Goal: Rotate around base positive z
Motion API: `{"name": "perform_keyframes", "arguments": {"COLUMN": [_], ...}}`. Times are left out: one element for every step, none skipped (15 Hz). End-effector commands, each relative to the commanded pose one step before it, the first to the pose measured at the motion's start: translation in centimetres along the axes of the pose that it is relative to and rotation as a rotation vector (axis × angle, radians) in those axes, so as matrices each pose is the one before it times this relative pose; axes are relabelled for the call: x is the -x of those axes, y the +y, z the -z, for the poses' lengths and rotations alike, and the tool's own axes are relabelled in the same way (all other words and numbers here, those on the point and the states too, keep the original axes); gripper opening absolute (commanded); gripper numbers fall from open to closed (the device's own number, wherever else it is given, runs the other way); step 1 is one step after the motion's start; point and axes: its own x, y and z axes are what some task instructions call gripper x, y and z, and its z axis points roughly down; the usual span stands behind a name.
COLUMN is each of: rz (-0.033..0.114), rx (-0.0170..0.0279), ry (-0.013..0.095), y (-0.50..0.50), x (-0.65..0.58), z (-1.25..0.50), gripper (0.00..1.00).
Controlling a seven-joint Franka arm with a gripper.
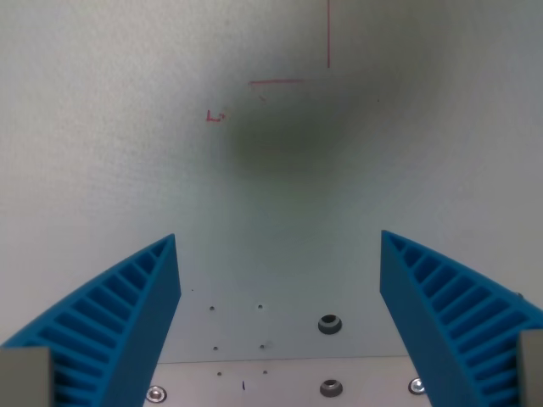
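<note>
Presently the wrist view looks down on a pale whitish work surface [102, 153] with nothing between the gripper's [280, 242] two blue ribbed fingers [127, 314]. The fingers stand spread wide apart, one at the wrist view's left and the other at its right, released and grasping nothing. No separate object for the task can be made out; only the gripper itself and the surface show. Thin red lines [328, 34] are marked on the surface near the top, one vertical and one short horizontal stroke just below and to its left, with a small red mark [215, 116] further left. A soft dark shadow [288, 136] lies on the surface beneath these marks. Near the bottom edge, a lighter plate [280, 381] carries several small holes and metal screws [329, 323].
</note>
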Motion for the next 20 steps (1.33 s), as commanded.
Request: {"name": "perform_keyframes", "arguments": {"rz": [0.0114,0.0117,0.0117,0.0117,0.0117,0.0117,0.0117,0.0117,0.0117,0.0117,0.0117,0.0117,0.0117,0.0117,0.0117,0.0117,0.0117,0.0117,0.0117,0.0117], "rx": [0.00023,0.00010,0.00010,0.00010,0.00010,0.00010,0.00010,0.00010,0.00010,0.00010,0.00010,0.00010,0.00010,0.00010,0.00010,0.00010,0.00010,0.00010,0.00010,0.00010], "ry": [0.0031,0.0000,0.0000,0.0000,0.0000,0.0000,0.0000,0.0000,0.0000,0.0000,0.0000,0.0000,0.0000,0.0000,0.0000,0.0000,0.0000,0.0000,0.0000,0.0000], "y": [0.015,0.000,0.000,0.000,0.000,0.000,0.000,0.000,0.000,0.000,0.000,0.000,0.000,0.000,0.000,0.000,0.000,0.000,0.000,0.000], "x": [-0.012,0.000,0.000,0.000,0.000,0.000,0.000,0.000,0.000,0.000,0.000,0.000,0.000,0.000,0.000,0.000,0.000,0.000,0.000,0.000], "z": [0.121,0.000,0.000,0.000,0.000,0.000,0.000,0.000,0.000,0.000,0.000,0.000,0.000,0.000,0.000,0.000,0.000,0.000,0.000,0.000], "gripper": [1.00,1.00,1.00,1.00,1.00,1.00,1.00,1.00,1.00,1.00,1.00,1.00,1.00,1.00,1.00,1.00,1.00,1.00,1.00,1.00]}}
